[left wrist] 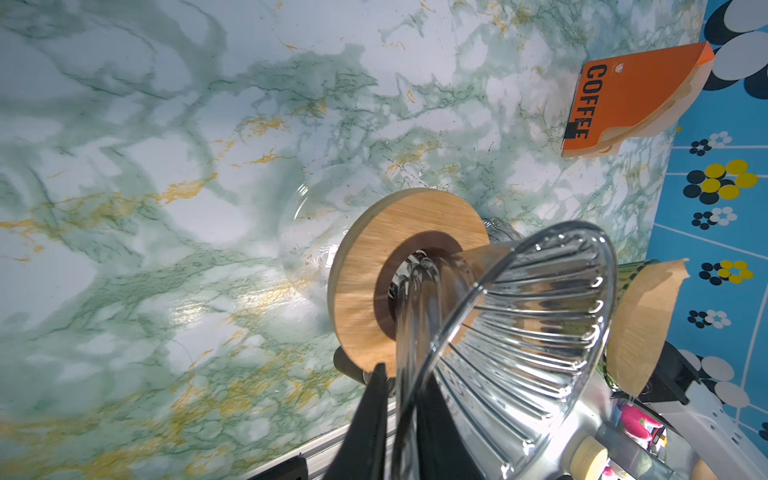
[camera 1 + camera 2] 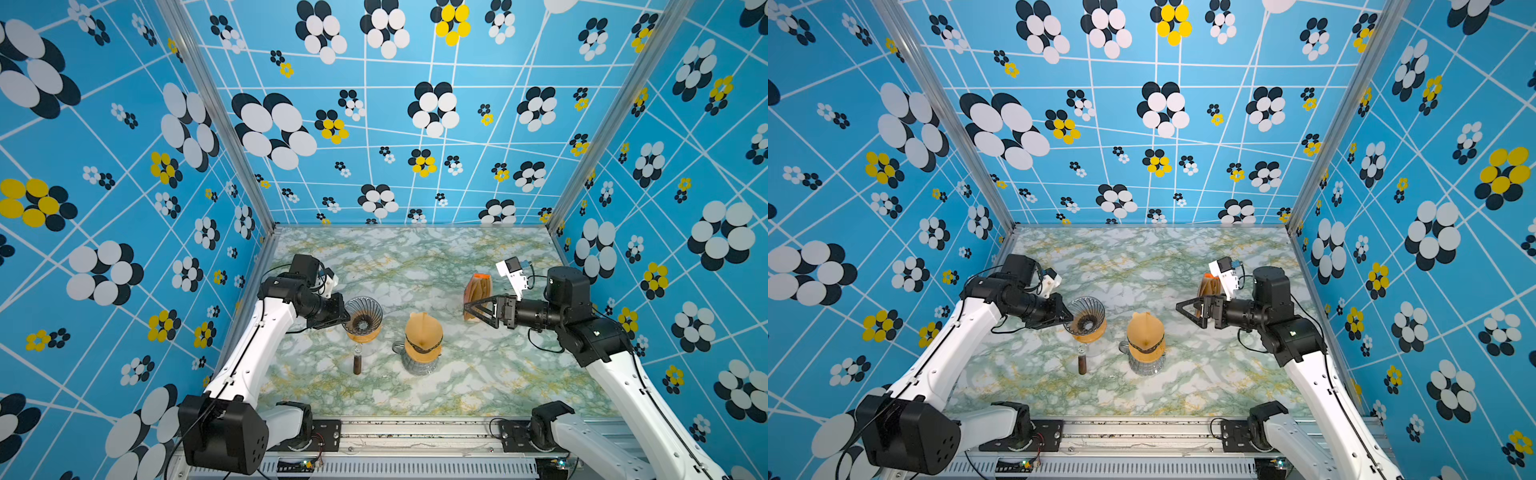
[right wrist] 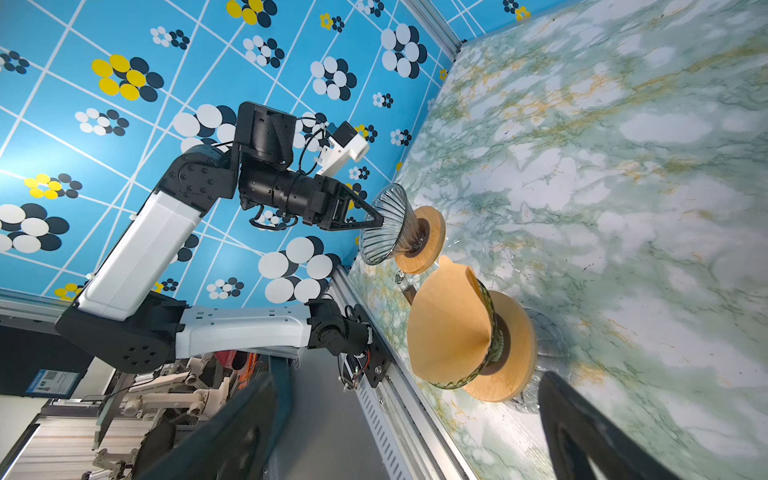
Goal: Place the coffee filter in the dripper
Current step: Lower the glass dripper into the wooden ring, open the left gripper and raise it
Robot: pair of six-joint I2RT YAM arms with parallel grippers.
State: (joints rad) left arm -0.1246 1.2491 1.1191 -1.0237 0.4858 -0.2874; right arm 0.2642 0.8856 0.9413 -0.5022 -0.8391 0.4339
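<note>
A brown paper coffee filter sits open in a dark-banded dripper on a glass carafe at the table's middle. To its left stands an empty ribbed clear glass dripper with a wooden collar. My left gripper is shut on the clear dripper's rim, one finger inside and one outside. My right gripper hovers wide open to the right of the filter, holding nothing.
An orange COFFEE pack of filters leans at the back right, just behind my right gripper. A brown handle sticks out toward the front from under the clear dripper. The metal rail runs along the front edge.
</note>
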